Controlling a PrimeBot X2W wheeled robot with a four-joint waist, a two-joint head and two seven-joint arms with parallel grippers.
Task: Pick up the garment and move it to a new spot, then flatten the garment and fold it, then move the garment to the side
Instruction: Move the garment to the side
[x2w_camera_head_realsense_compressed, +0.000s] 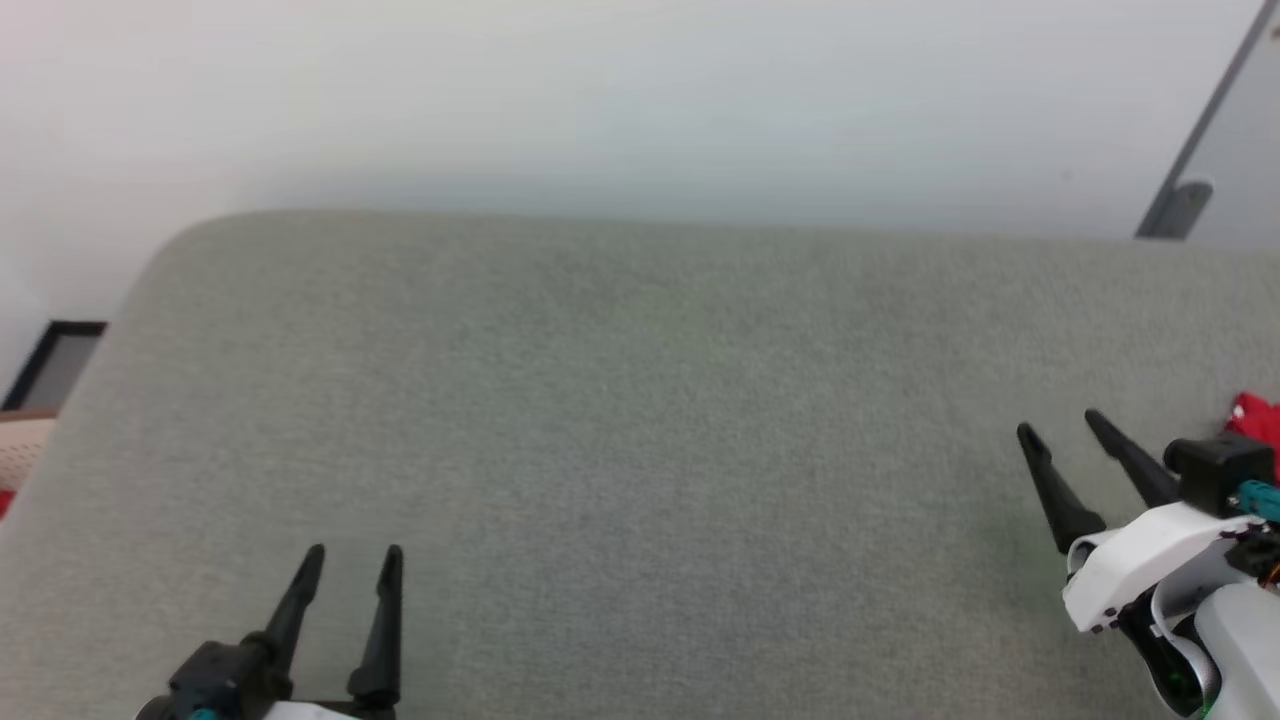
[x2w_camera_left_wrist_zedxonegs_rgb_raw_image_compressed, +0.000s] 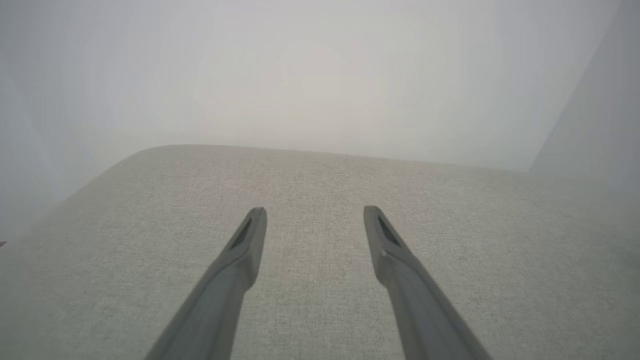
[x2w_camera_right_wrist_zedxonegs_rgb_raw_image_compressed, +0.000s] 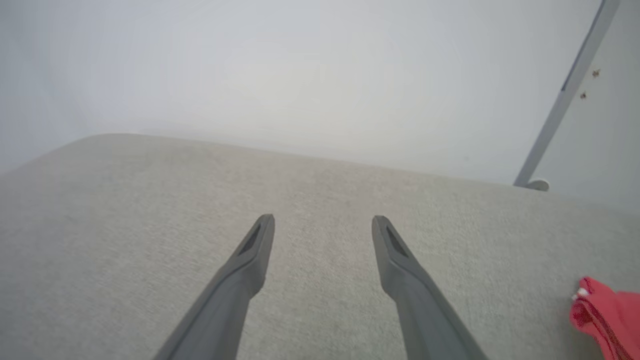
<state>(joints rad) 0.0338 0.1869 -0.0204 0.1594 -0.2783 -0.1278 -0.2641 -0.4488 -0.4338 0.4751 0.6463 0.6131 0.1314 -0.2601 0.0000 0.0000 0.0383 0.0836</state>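
A small red corner of the garment (x2w_camera_head_realsense_compressed: 1257, 418) shows at the right edge of the head view, on the grey cushioned surface (x2w_camera_head_realsense_compressed: 640, 420); most of it is out of frame. In the right wrist view the garment (x2w_camera_right_wrist_zedxonegs_rgb_raw_image_compressed: 610, 317) lies at the lower right, with a bit of white trim. My right gripper (x2w_camera_head_realsense_compressed: 1062, 425) hovers open just left of it, fingers empty, and it reads the same from the wrist (x2w_camera_right_wrist_zedxonegs_rgb_raw_image_compressed: 323, 220). My left gripper (x2w_camera_head_realsense_compressed: 355, 555) stands open and empty at the lower left, far from the cloth, jaws wide apart over bare fabric (x2w_camera_left_wrist_zedxonegs_rgb_raw_image_compressed: 315, 211).
A pale wall rises behind the cushion's far rounded edge. A grey slanted post (x2w_camera_head_realsense_compressed: 1200, 140) stands at the upper right. A dark-framed object (x2w_camera_head_realsense_compressed: 55, 362) sits on the floor past the cushion's left edge.
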